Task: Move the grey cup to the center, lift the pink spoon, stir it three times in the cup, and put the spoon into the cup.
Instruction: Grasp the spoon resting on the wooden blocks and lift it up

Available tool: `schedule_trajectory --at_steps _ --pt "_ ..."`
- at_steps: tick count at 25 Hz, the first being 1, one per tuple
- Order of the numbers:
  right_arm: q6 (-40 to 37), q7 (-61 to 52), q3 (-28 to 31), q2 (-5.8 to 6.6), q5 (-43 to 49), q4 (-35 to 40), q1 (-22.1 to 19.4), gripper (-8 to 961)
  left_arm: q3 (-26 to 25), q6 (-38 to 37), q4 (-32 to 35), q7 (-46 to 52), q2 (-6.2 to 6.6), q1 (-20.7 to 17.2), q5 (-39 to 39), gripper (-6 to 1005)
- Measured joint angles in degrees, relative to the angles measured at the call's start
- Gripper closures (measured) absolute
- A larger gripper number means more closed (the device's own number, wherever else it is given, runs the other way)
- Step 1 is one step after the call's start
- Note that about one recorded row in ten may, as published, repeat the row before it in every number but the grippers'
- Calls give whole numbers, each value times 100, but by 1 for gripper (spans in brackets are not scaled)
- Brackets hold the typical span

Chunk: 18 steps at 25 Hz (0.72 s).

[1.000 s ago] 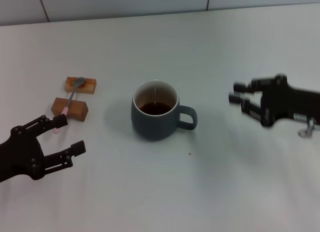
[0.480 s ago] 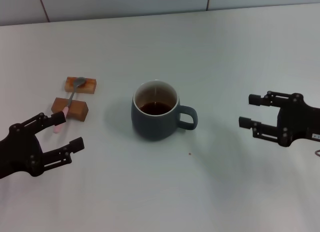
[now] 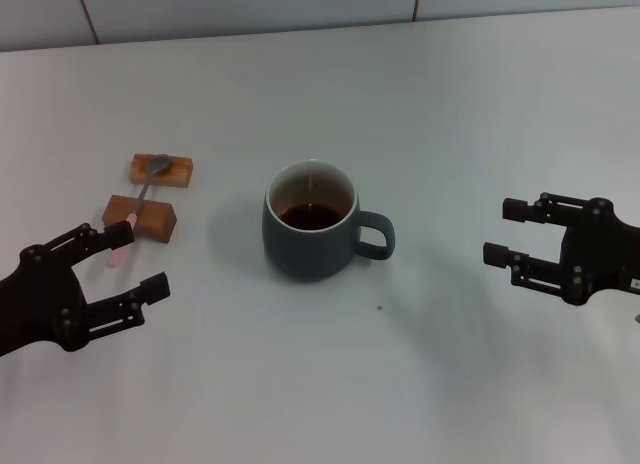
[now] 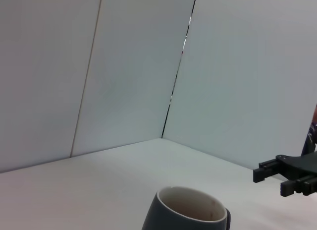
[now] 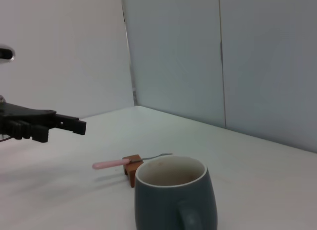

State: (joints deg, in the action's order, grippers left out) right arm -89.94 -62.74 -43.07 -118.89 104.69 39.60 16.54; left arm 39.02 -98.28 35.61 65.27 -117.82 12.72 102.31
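Note:
The grey cup (image 3: 310,229) stands upright at the middle of the table, handle toward my right, dark liquid inside. It also shows in the left wrist view (image 4: 187,215) and the right wrist view (image 5: 174,200). The pink spoon (image 3: 144,193) lies across two brown wooden blocks at the left, bowl on the far block, pink handle end pointing at my left gripper. The right wrist view shows the pink spoon (image 5: 111,164) too. My left gripper (image 3: 138,262) is open, raised well above the table at the front left, just short of the handle tip. My right gripper (image 3: 500,231) is open and empty, well right of the cup.
The far wooden block (image 3: 162,170) and the near wooden block (image 3: 140,218) hold the spoon off the white table (image 3: 330,384). A wall seam runs along the table's back edge. A tiny dark speck (image 3: 379,307) lies in front of the cup.
My right gripper has drawn back to the right and toward the front, away from the cup's handle. The left gripper has barely shifted. Cup and spoon have not moved.

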Motion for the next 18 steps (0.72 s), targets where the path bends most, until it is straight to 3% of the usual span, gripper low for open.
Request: schedule_trajectory --at_steps 18 --pt "-4 -29 116 -20 86 -12 -30 179 -94 28 8 12 5 -36 2 182"
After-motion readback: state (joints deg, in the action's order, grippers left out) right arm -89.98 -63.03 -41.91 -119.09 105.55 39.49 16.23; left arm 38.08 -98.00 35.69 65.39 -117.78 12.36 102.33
